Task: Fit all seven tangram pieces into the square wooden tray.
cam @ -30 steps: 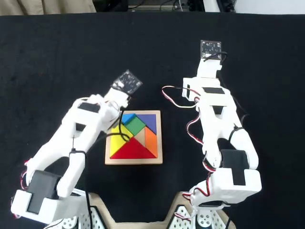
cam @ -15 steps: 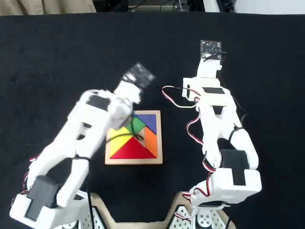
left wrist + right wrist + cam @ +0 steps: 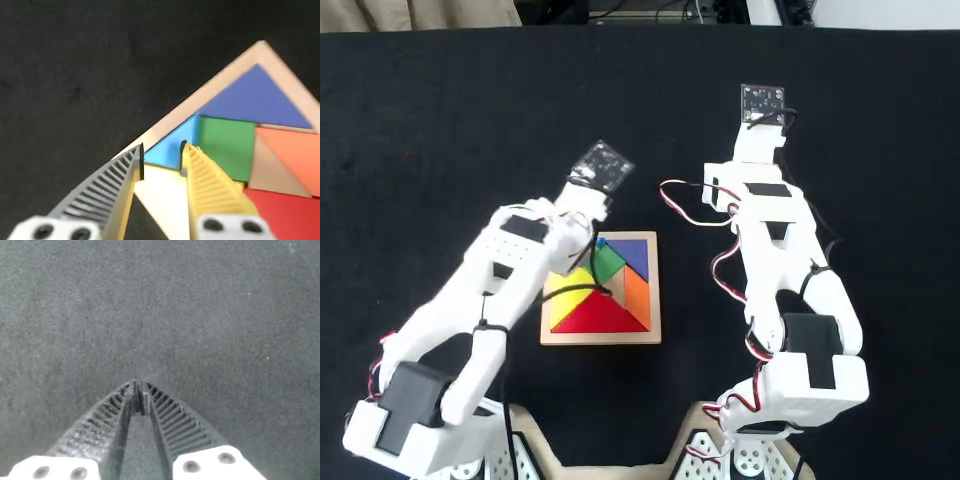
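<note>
Evidently near done: the tray [image 3: 620, 339], at table [image 3: 420, 120] centre, holds six coloured pieces [image 3: 600, 315], the light-blue one sitting a little proud, plus a tan triangle [image 3: 267, 167] we cannot tell for seventh piece or bare floor. The left gripper [image 3: 162, 150] hangs parted, empty, over the light-blue piece [image 3: 172, 145] at the tray's eleven o'clock corner; the right gripper [image 3: 138, 392] is clenched on nothing.

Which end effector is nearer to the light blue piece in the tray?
Left. The left end effector is just above the light blue piece; the right end effector is over bare black cloth, away from the tray.
</note>
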Controlling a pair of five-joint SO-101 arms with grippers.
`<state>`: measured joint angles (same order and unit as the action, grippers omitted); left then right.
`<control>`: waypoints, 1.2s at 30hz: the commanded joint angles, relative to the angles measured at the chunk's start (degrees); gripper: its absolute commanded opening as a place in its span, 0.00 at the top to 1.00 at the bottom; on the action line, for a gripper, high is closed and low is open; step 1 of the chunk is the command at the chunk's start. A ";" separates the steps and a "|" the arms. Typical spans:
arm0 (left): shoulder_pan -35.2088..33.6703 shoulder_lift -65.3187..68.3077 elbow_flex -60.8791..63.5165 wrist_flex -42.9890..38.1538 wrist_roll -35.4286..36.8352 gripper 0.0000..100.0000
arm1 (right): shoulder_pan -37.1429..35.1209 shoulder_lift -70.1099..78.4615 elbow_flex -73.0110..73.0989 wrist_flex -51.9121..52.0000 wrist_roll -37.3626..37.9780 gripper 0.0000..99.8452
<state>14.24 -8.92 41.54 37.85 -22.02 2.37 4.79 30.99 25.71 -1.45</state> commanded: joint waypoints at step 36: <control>-1.10 -1.05 -8.04 8.88 -0.18 0.86 | -0.35 -0.84 -3.38 0.35 0.53 0.99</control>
<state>14.24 -2.51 35.12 44.26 -22.29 2.37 4.79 30.99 25.71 -1.45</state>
